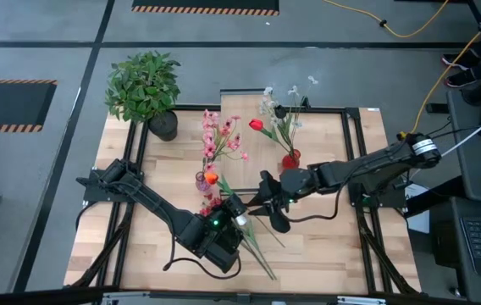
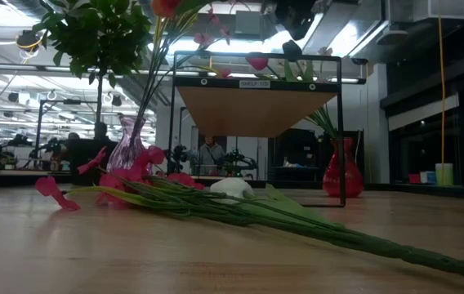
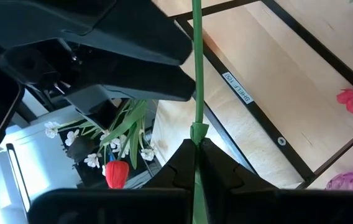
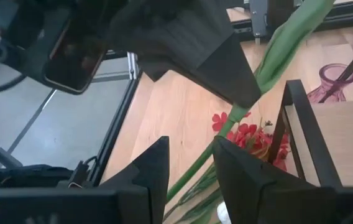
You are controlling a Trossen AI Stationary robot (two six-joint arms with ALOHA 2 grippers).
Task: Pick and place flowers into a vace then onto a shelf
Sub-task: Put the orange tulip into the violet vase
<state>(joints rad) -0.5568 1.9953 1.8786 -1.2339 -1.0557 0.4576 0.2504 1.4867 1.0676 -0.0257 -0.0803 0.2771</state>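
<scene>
My left gripper [image 1: 234,210] is shut on the green stalk of one flower [image 3: 196,74], above the table's middle. Its blossom end is out of the left wrist view. My right gripper [image 1: 268,203] hovers just to its right, open. That stalk [image 4: 192,177] shows through the gap between the right gripper's fingers [image 4: 158,171], and I cannot tell that they touch it. More loose flowers [image 2: 216,200] lie flat on the tabletop. A purple vase [image 1: 201,180] holds pink blossoms. A red vase [image 1: 291,159] with white flowers and a red one stands by the shelf [image 1: 325,135]. My left gripper pinches the green stalk [image 3: 196,134] between its two fingertips, at a small leaf joint. The fingers slant down toward the table's far right. The stalk runs on past the fingers at both ends and is lifted clear of the table.
A bushy potted plant [image 1: 143,85] stands at the far left corner. The shelf's black frame posts [image 2: 340,139] rise near the red vase [image 2: 342,171]. Bare tabletop lies at the near left and near right. People and desks show in the room behind.
</scene>
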